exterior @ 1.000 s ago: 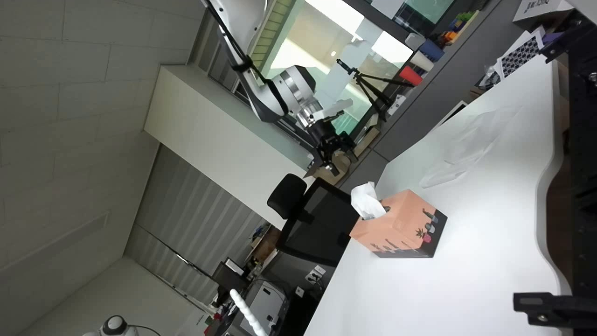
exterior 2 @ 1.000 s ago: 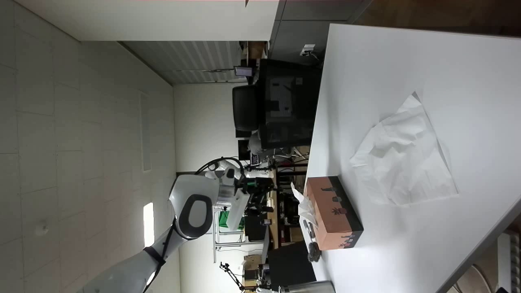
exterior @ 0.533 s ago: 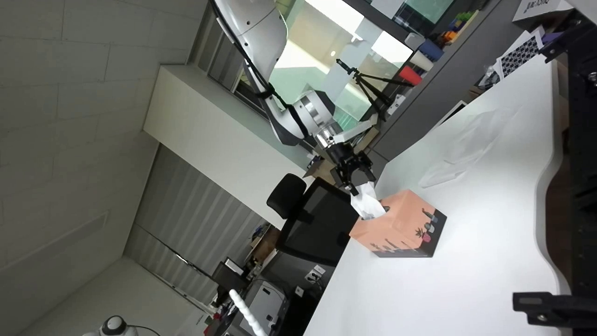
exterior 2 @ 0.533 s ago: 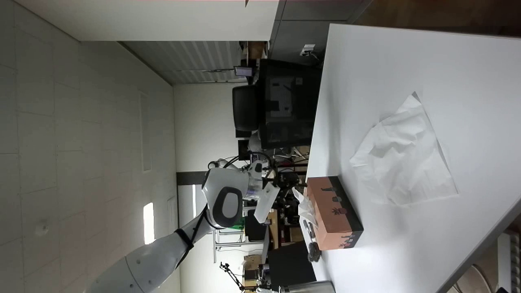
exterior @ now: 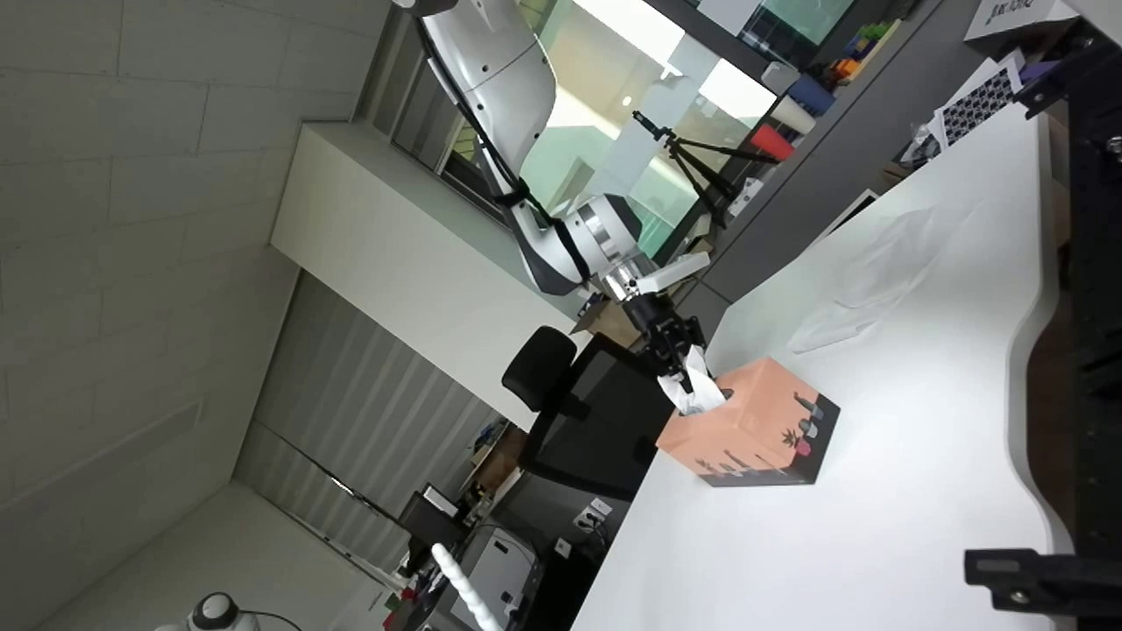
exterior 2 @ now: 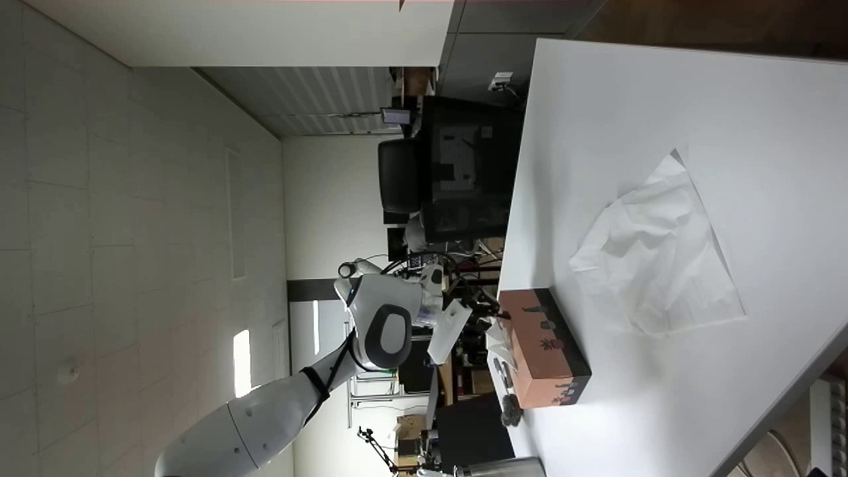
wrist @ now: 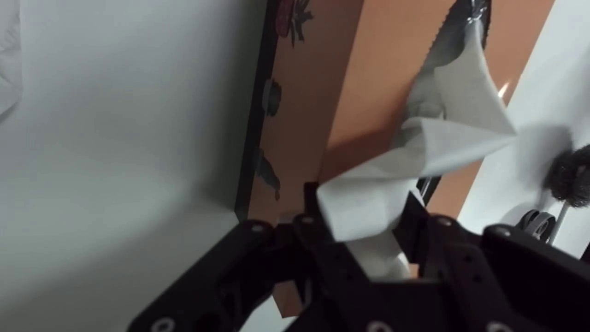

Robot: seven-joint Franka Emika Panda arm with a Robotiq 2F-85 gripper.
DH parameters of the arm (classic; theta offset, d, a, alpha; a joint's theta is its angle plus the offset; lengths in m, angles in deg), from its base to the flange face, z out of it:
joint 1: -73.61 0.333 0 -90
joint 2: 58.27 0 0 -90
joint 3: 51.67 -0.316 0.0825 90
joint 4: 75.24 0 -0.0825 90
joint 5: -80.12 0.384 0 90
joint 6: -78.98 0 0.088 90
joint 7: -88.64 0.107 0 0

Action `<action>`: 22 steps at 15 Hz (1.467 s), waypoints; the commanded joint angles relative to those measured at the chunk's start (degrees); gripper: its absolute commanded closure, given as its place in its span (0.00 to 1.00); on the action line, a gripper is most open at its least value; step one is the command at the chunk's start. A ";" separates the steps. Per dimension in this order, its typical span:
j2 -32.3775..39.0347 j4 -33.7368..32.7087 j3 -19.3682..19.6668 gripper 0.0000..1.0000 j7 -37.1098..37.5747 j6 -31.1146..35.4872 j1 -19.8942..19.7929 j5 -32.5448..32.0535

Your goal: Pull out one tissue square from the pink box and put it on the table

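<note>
The pink box (exterior: 745,421) stands on the white table (exterior: 877,526), its dark patterned strip along the base. From its slot rises the white tissue square (wrist: 461,143), folded and partly inside the box. My gripper (wrist: 362,205) is at the tuft, right above one end of the slot in the wrist view. Tissue fills most of the space between its two fingers, which stand apart with a gap still visible beside the right one. In an exterior view the gripper (exterior 2: 490,311) is dark and hard to make out against the background.
A larger pale wrinkled sheet (exterior 2: 662,265) lies flat on the table beside the box. Small dark items (exterior 2: 510,411) sit close behind the box. A black chair (exterior: 605,421) is beyond the table's edge, and a black bracket (exterior: 1034,578) is at its near side.
The arm has come down toward the box, bringing the gripper from above to around the tissue tuft. Its jaws have drawn partly together. Box and flat sheet look nearly unmoved.
</note>
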 commanded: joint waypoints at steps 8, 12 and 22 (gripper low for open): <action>-1.47 -5.29 2.68 1.00 9.19 -10.31 -0.01 -8.30; -4.31 -8.21 5.07 1.00 13.78 -14.21 0.77 -13.95; -10.59 -5.88 15.46 1.00 31.38 -6.46 7.30 -40.31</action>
